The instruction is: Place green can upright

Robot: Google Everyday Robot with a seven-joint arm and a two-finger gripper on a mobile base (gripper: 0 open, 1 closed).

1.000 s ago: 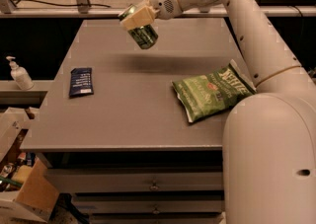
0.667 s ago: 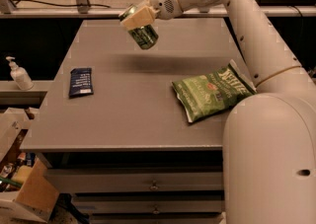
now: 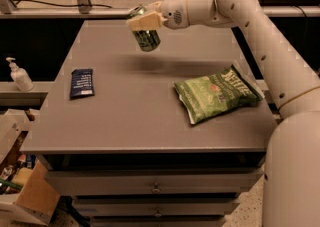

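Arm (image 3: 260, 36): off-white smooth rounded shells, small dark screw dots, thin tan seam rings at the joints, dotted grille at the wrist. End effector (image 3: 141, 17), above the table's (image 3: 125, 121) far side: flat tan fingers (image 3: 145, 21). Bulky white torso (image 3: 295, 171).

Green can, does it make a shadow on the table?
Camera view: yes, a soft dark shadow lies on the table just below the green can. It lies apart from the can, since the gripper holds the can up in the air.
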